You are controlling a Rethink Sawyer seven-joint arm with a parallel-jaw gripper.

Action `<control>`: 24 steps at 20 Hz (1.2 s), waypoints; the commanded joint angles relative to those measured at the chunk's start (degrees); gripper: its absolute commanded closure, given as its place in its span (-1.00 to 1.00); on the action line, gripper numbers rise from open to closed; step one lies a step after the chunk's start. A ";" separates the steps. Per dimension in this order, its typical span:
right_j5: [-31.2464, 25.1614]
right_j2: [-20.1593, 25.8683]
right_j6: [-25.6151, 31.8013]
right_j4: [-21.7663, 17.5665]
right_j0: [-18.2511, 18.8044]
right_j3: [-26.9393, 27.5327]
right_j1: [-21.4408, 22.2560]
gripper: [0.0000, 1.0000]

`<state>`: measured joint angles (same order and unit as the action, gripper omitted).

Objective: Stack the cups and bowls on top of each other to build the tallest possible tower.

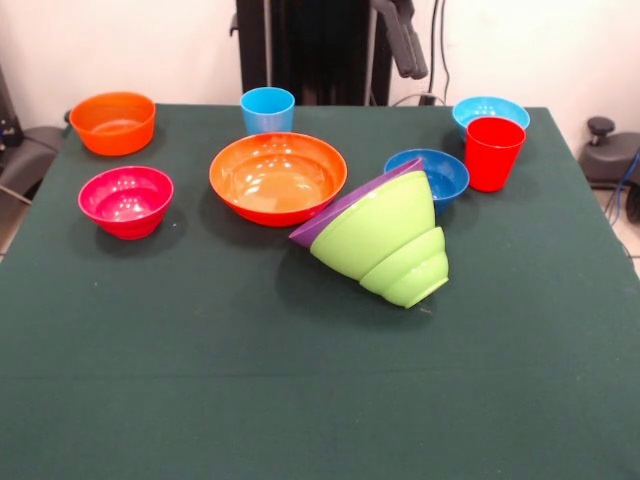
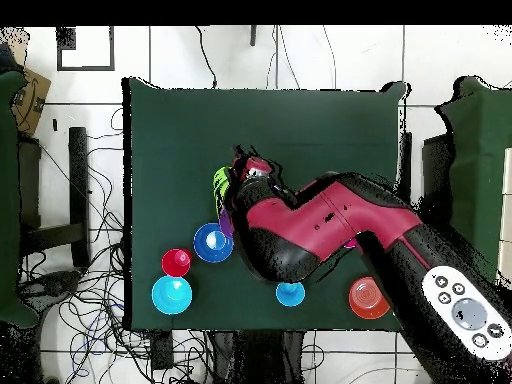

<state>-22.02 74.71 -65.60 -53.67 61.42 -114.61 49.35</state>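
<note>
A pile of nested bowls lies tipped on its side mid-table: a large purple bowl [image 1: 345, 208], a large lime green bowl [image 1: 380, 225] and a small lime green bowl [image 1: 412, 268]. The pile leans against the large orange bowl [image 1: 278, 177], which stands upright. The dark blue bowl [image 1: 430, 175], red cup [image 1: 493, 152] and light blue bowl [image 1: 490, 110] stand at the right. The light blue cup [image 1: 267, 110], small orange bowl [image 1: 113, 122] and magenta bowl [image 1: 126, 200] stand apart. The gripper [image 1: 400, 40] hangs high at the top edge, holding nothing I can see. In the overhead view the gripper [image 2: 250, 165] is above the lime green bowls [image 2: 222, 185].
The green table [image 1: 200, 380] has open cloth along its near half in the front view. The red arm [image 2: 330, 225] hides the large orange bowl and most of the pile in the overhead view. Cables cover the floor around the table.
</note>
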 commanded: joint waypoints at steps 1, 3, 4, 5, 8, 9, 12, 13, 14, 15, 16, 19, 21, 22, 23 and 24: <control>-5.44 -6.21 11.08 -6.12 -2.71 1.17 -4.04 -1.00; -7.83 -7.87 12.90 -6.69 -3.41 1.52 -5.53 -1.00; -8.51 -8.47 13.36 -6.87 -3.71 1.72 -5.94 -1.00; -9.19 -9.07 13.82 -7.05 -4.01 1.91 -6.34 -1.00; -8.69 -10.08 13.47 -7.91 -4.33 2.13 -6.58 -1.00; -8.23 -10.21 13.35 -8.20 -4.43 2.15 -6.71 -1.00; -6.51 -11.84 11.48 -10.46 -5.68 2.66 -7.05 -1.00; -6.11 -12.45 10.72 -11.17 -6.19 2.83 -7.01 -1.00; -5.92 -13.00 10.38 -11.78 -6.56 3.00 -7.25 -1.00; -5.48 -13.45 9.79 -12.39 -6.87 3.03 -7.19 -1.00; -5.38 -13.90 9.57 -12.84 -7.14 3.05 -7.31 -1.00; -4.94 -15.03 9.05 -13.83 -7.63 2.97 -7.43 -1.00; -5.02 -15.07 8.54 -13.57 -8.18 2.67 -6.54 -1.00; -4.78 -15.66 8.24 -14.32 -8.43 2.73 -6.57 -1.00; -4.47 -16.40 8.05 -15.27 -8.55 2.90 -6.93 -1.00; -4.14 -16.98 7.77 -15.91 -8.78 3.04 -7.11 -1.00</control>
<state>-22.02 64.39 -65.60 -62.74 55.96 -113.16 44.96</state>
